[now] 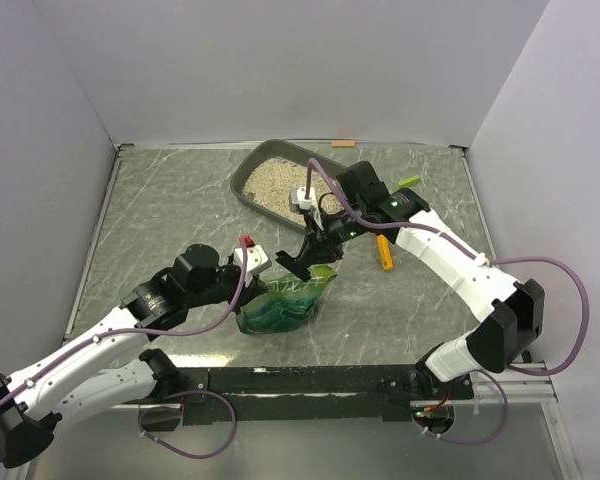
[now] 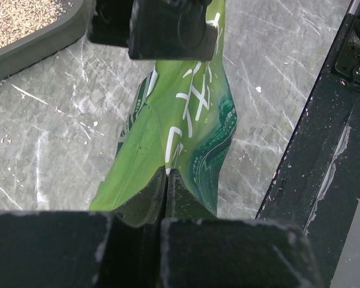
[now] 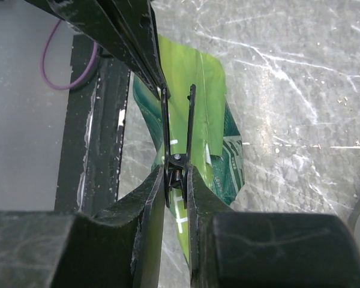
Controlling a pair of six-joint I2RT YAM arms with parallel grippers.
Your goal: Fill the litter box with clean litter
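Left gripper: jaws fully shut on one edge of green bag, steadying it. Litter box far-centre on table, clean litter inside. Right gripper: jaws narrowly parted, holding small black scissors at bag, probably to unseal.

My claw sits low in view, both black fingers pressed against the handles of small black scissors. The scissors' spring shows between my fingertips, and their two thin blades stand apart as they rise from it. Just behind the scissors is the green bag, glossy and creased, with white characters on its lower part. The left claw reaches in from above, its tip at the bag's top edge. Beyond the bag on the near side run a black rail and a purple cable. The marbled grey bench spreads to the far side, with stray grains on it.
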